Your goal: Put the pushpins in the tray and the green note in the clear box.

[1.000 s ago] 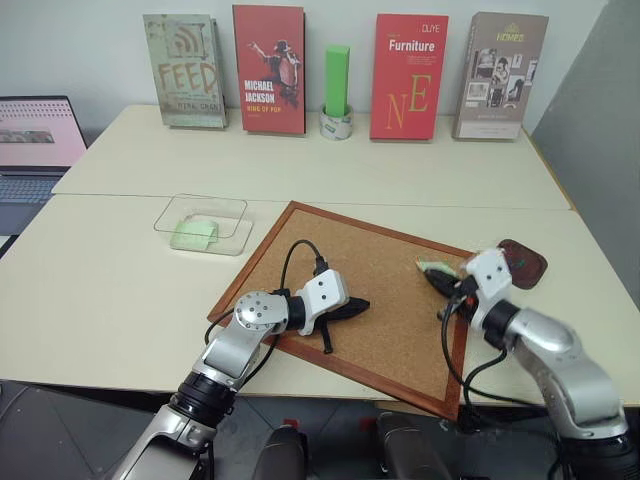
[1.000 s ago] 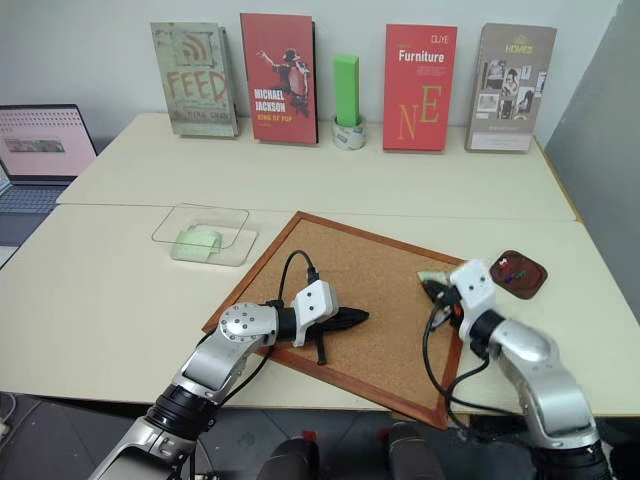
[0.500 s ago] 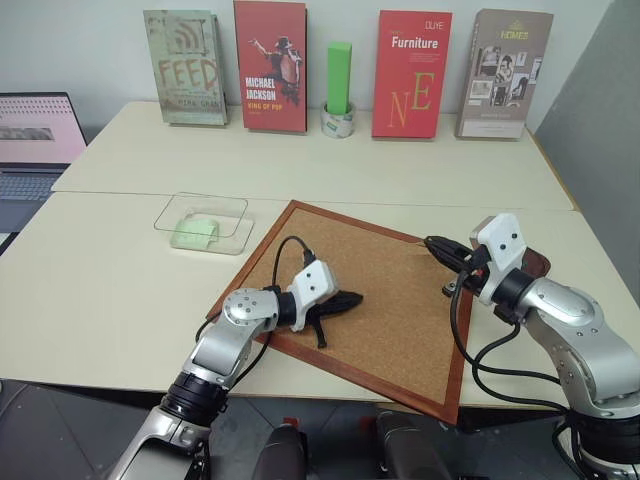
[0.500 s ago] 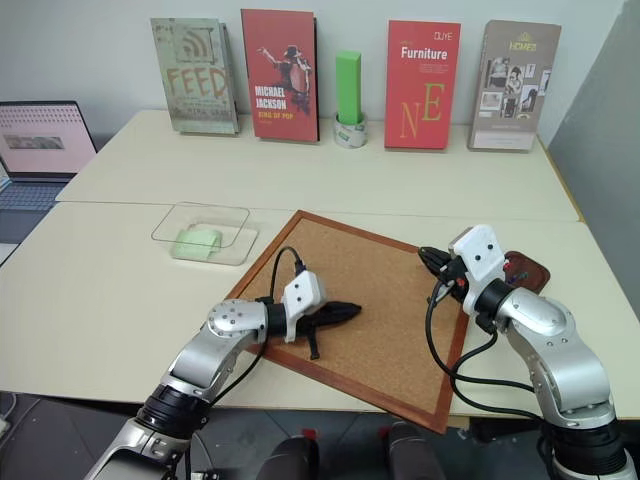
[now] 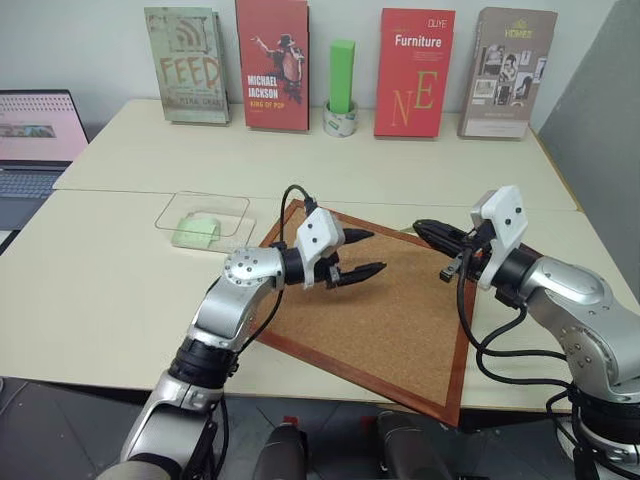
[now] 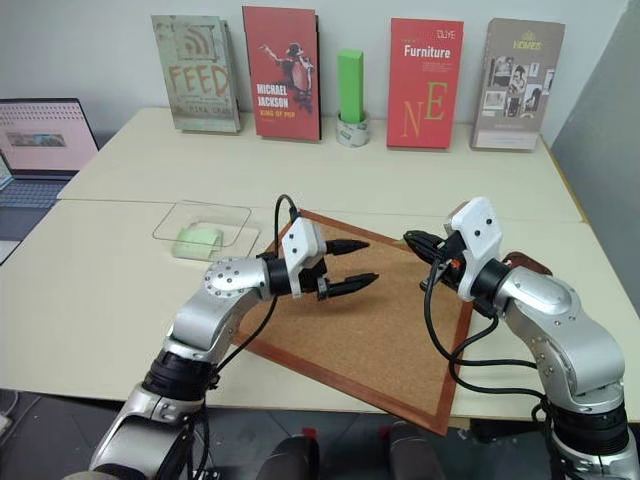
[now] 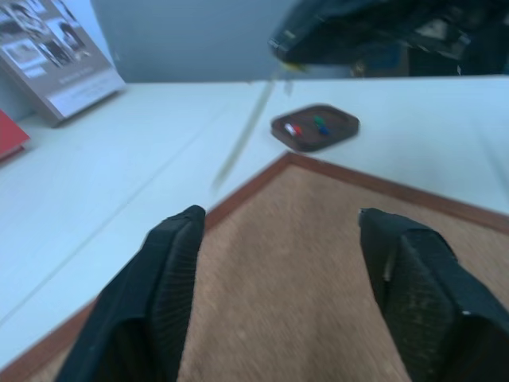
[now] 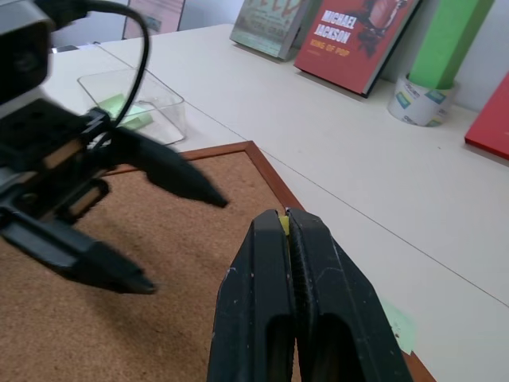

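My right gripper (image 5: 418, 228) is shut on the green note (image 7: 245, 131), a thin pale slip that hangs from its tips above the cork board's (image 5: 370, 310) far right corner. My left gripper (image 5: 376, 251) is open and empty, held above the middle of the board and pointing toward the right gripper. The dark red-brown tray (image 7: 314, 129) sits on the table just off the board's right side, with a few pushpins (image 7: 306, 126) lying in it. The clear box (image 5: 200, 222) stands to the left of the board with a pale green pad (image 5: 197, 231) in it.
Several books (image 5: 270, 65) stand along the back wall, with a tall green block (image 5: 342, 78) set in a tape roll between them. A laptop (image 5: 35, 135) sits at the far left. A grey panel (image 5: 600, 140) borders the table on the right.
Both arms have risen off the cork board. The left gripper went from shut to open. The right gripper lifted the green note off the board and carried it slightly left.
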You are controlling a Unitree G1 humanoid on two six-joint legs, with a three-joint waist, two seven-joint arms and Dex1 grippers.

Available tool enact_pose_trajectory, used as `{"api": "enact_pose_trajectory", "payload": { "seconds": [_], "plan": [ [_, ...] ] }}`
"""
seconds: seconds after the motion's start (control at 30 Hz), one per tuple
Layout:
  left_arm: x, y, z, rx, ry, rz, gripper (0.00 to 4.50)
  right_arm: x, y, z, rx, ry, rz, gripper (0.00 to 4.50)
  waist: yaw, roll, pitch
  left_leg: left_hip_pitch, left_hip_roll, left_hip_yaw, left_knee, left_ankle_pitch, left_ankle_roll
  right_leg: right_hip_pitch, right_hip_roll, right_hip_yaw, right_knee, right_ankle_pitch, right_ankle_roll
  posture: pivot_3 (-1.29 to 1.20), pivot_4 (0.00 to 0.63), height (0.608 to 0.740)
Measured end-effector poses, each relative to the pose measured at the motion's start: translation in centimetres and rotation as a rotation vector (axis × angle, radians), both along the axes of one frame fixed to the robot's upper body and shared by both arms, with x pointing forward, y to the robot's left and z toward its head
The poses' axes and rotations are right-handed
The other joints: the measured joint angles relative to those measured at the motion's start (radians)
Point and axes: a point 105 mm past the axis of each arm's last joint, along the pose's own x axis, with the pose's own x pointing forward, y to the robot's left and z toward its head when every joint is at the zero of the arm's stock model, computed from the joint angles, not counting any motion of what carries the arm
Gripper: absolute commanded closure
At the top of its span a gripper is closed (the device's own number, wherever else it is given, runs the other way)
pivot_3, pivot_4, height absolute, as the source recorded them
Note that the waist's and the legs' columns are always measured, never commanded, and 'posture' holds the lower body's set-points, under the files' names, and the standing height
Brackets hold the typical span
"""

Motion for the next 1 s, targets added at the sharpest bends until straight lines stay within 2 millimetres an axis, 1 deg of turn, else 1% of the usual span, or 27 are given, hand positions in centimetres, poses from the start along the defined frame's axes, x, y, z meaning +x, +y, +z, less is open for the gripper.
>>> {"api": "enact_pose_trajectory", "payload": {
  "seconds": [0.1,0.3,0.37,0.4,0.47,0.83,0.9,0.93,1.0],
  "plan": [
    [0.3,-0.2,0.1,0.000,-0.006,-0.018,0.90,-0.2,0.5,0.3,0.011,0.012,0.019,4.50,-0.001,0.000,0.000,0.000,0.000,0.000,-0.001,0.000,0.000,-0.001,0.000,0.000,0.000,0.000,0.000,0.00,0.150,0.740],
    [1.3,-1.3,0.2,0.005,-0.040,-0.033,0.90,-0.3,1.3,0.9,0.019,0.009,0.043,4.50,0.001,0.000,0.000,-0.001,0.000,0.000,-0.001,0.000,0.000,-0.001,0.000,0.000,0.000,0.000,0.000,0.00,0.150,0.740],
    [1.6,-1.7,0.2,-0.002,-0.039,-0.038,1.26,-0.2,1.4,0.9,0.020,0.014,0.036,4.50,0.001,0.000,0.000,-0.001,0.000,0.000,-0.001,0.000,0.000,-0.001,0.000,0.000,0.000,0.000,0.000,0.00,0.150,0.740],
    [1.7,-1.8,0.2,-0.004,-0.042,-0.040,1.36,-0.2,1.4,0.9,0.023,0.015,0.039,4.50,0.000,0.000,0.000,-0.001,0.000,0.000,-0.001,0.000,0.000,-0.001,0.000,0.000,0.001,0.000,0.000,0.00,0.150,0.740],
    [1.9,-2.0,0.2,-0.004,-0.044,-0.053,1.85,-0.3,1.6,1.0,0.028,0.013,0.042,4.50,0.000,0.000,0.000,-0.001,0.000,0.000,-0.001,0.000,0.000,-0.001,0.000,0.000,0.001,0.000,0.000,0.00,0.150,0.740],
    [1.6,-2.8,-0.4,-0.002,-0.040,-0.106,3.89,-0.4,2.2,1.0,0.045,0.015,0.050,4.50,0.000,0.000,0.000,-0.001,0.000,0.000,-0.001,0.000,0.000,-0.001,0.000,0.000,0.001,0.000,0.000,0.00,0.150,0.740],
    [1.6,-2.9,-0.6,-0.003,-0.037,-0.106,4.35,-0.3,2.2,1.0,0.047,0.016,0.047,4.50,0.000,0.000,0.000,-0.001,0.000,0.000,-0.001,0.000,0.000,-0.001,0.000,0.000,0.001,0.000,0.000,0.00,0.150,0.740],
    [1.6,-2.9,-0.6,-0.002,-0.035,-0.106,4.47,-0.4,2.3,1.0,0.047,0.017,0.048,4.50,0.000,0.000,0.000,-0.001,0.000,0.000,-0.001,0.000,0.000,-0.001,0.000,0.000,0.001,0.000,0.000,0.00,0.150,0.740],
    [1.6,-2.9,-0.6,-0.003,-0.036,-0.108,4.47,-0.4,2.4,0.9,0.047,0.019,0.053,4.50,0.000,0.000,0.000,-0.001,0.000,0.000,-0.001,0.000,0.000,-0.001,0.000,0.000,0.001,0.000,0.000,0.00,0.150,0.740]
  ]
}}
